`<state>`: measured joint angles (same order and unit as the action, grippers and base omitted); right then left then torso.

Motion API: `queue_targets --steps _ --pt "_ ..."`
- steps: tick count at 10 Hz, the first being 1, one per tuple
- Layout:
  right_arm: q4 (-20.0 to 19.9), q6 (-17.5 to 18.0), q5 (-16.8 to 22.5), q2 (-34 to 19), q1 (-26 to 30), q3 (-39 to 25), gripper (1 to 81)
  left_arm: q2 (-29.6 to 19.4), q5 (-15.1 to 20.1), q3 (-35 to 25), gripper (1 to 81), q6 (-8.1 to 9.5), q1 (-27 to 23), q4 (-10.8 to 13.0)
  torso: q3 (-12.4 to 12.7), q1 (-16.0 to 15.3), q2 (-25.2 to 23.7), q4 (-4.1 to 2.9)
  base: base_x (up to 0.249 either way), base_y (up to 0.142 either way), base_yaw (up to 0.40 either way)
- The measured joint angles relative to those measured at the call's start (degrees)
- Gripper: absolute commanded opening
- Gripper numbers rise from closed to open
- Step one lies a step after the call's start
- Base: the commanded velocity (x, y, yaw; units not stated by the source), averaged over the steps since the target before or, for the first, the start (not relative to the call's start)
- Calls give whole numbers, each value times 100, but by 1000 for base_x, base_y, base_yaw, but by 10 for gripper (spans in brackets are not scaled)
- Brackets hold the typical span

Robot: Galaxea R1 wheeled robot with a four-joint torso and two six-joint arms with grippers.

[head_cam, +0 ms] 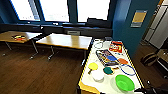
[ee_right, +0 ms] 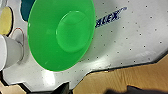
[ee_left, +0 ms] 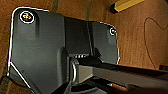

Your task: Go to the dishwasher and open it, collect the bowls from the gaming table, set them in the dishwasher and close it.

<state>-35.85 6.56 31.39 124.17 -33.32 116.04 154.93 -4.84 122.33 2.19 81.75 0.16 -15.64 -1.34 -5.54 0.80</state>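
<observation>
The gaming table [head_cam: 86, 75], a long narrow table with a white top and a yellow edge, is seen in the head view running from the lower right toward the blue wall [head_cam: 125, 27]. The bowls are gathered at its near end: the large green bowl [head_cam: 124, 82] is set closest to the near edge, the white bowl [head_cam: 97, 75] lies to its left, the teal bowl [head_cam: 108, 70] sits between and a little behind them, the yellow bowl [head_cam: 93, 66] is placed behind the white one, and the orange bowl [head_cam: 122, 61] rests farther back on the right side. A thin blue ring [head_cam: 128, 70] lies between the orange and green bowls, and a flat picture tray [head_cam: 107, 57] and a red box [head_cam: 115, 46] are laid farther along the top. Two wood-topped tables [head_cam: 65, 40] stand beyond on the dark wooden floor [head_cam: 37, 72], under the windows [head_cam: 55, 10]. In the right wrist view the green bowl is shown upright on the speckled white top, with the white, yellow and teal bowls just beside it. In the left wrist view wooden floor, a yellow bar and a thin cable are seen past the robot's own plate. Whether either tool is wide or narrow cannot be told from these views.
</observation>
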Motion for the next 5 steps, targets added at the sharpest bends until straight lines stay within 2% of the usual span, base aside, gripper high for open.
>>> queue_targets --steps 5 --pt "2 0 -24 0 60 258 811 9 -11 18 811 0 -17 0 -46 -2 5 0 0 0 0"
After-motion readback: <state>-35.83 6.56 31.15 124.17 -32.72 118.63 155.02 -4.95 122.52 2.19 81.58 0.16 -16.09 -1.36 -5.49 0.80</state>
